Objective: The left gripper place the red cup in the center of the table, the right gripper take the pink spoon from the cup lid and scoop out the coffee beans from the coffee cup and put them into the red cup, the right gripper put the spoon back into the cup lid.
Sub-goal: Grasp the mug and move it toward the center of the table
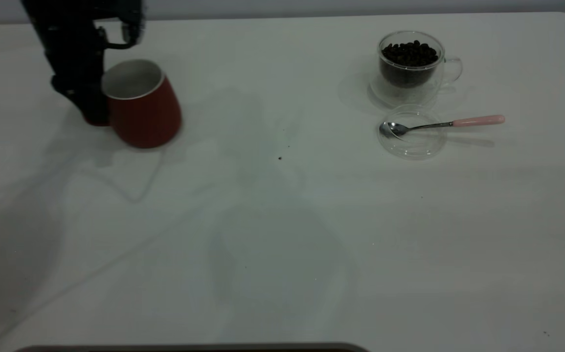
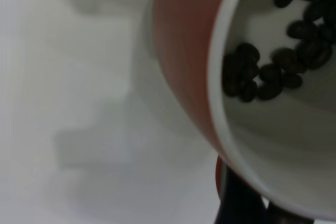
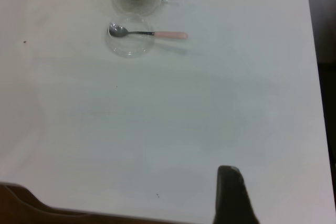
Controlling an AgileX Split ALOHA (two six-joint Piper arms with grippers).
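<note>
- Surface (image 1: 282, 254), white; its middle, where the red cup is due, carries only a few dark specks.
- Right gripper (image 3: 228, 198); one dark part shows in the right wrist view, over the near edge of the surface, well apart from the spoon; whether its jaws are released or clenched cannot be told; judged idle, waiting on the cup.
- Red cup (image 1: 143, 110); far left of the surface, tilted with its white mouth leaning toward the arm; whether its base touches the surface cannot be told; the lean reads as a one-sided grip at the handle side; not yet at centre.
- Left gripper (image 1: 91, 105); at the cup's left side, hiding the handle; jaws clenched on the red cup, one dark finger (image 2: 236, 203) just outside the rim.
- Coffee beans (image 2: 262, 77); a small cluster lies inside the red cup, gathered by the tilt; carriage should be level to keep them in.
- Coffee cup (image 1: 412, 63); clear glass, upright, far right, heaped with beans.
- Cup lid (image 1: 412, 139); just in front of the coffee cup, serving as a spoon rest.
- Pink spoon (image 1: 439, 124); bowl inside the lid, pink handle overhanging the rim rightward, free for a grasp.
</note>
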